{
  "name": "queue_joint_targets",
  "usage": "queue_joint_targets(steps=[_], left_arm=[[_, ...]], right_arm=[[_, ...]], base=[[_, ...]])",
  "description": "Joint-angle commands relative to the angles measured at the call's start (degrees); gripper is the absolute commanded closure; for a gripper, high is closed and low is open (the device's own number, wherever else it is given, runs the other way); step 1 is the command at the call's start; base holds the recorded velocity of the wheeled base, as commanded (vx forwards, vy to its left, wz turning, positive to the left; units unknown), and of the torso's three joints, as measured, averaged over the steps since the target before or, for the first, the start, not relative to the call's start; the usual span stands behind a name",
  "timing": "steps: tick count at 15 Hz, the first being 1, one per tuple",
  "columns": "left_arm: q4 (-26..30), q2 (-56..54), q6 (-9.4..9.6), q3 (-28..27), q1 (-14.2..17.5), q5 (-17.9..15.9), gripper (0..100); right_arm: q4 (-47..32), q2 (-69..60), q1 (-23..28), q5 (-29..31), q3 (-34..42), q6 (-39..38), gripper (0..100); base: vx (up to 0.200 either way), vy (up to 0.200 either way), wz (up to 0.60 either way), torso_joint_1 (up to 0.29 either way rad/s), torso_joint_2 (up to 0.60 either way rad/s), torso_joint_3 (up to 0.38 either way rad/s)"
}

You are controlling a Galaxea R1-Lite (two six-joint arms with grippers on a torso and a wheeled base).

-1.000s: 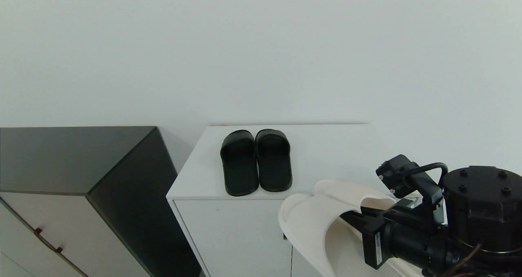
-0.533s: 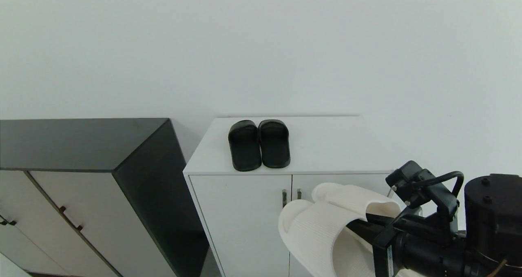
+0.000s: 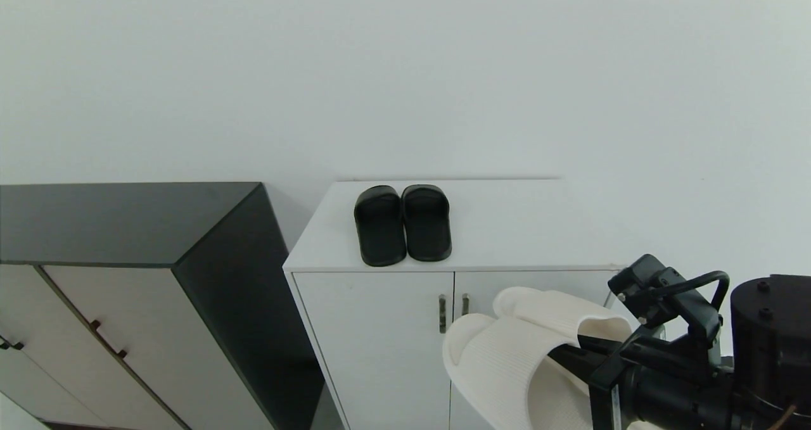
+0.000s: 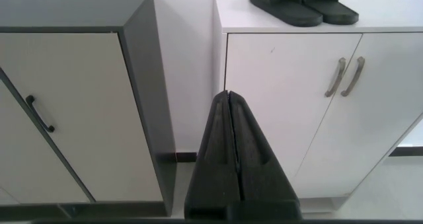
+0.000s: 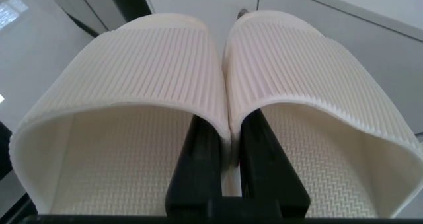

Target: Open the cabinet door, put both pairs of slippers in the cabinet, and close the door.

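Right gripper (image 3: 573, 354) pinches white slippers (image 3: 507, 360) before the closed cabinet (image 3: 380, 335); black slippers (image 3: 403, 224) sit on top, at eleven o'clock from them. Left gripper (image 4: 229, 98) pressed together, empty.

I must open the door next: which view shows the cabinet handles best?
Left wrist view: both handles show whole, unobstructed. Head view shows them smaller, just beside the white slippers. In the right wrist view the slippers cover nearly all of them.
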State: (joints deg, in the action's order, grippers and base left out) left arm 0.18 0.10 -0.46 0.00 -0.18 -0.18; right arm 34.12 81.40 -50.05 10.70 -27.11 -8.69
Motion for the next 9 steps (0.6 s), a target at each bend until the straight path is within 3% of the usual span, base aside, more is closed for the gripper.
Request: queue_joint_targets(steps=[1, 4, 7, 8, 9], left_arm=[[-0.01, -0.01, -0.06, 0.0, 0.01, 0.01, 100], [-0.01, -0.01, -0.06, 0.0, 0.01, 0.01, 100], [-0.01, 0.08, -0.06, 0.0, 0.01, -0.08, 100], [-0.01, -0.01, -0.33, 0.0, 0.01, -0.17, 0], [-0.01, 0.08, -0.33, 0.0, 0.01, -0.17, 0]], right_arm=[[0.07, -0.36, -0.04, -0.07, 0.22, -0.01, 100], [0.07, -0.36, -0.04, -0.33, 0.57, 0.08, 100], [1.12, -0.36, -0.04, -0.24, 0.66, 0.87, 100], [2.0, -0.36, -0.04, -0.24, 1.18, 0.87, 100], [2.27, -0.36, -0.04, -0.24, 1.45, 0.96, 100]], base=[[0.0, 0.0, 0.0, 0.0, 0.0, 0.0], [0.0, 0.0, 0.0, -0.037, 0.09, 0.051], [0.0, 0.0, 0.0, -0.202, 0.48, 0.276], [0.0, 0.0, 0.0, -0.237, 0.55, 0.305], [0.0, 0.0, 0.0, -0.222, 0.55, 0.315]])
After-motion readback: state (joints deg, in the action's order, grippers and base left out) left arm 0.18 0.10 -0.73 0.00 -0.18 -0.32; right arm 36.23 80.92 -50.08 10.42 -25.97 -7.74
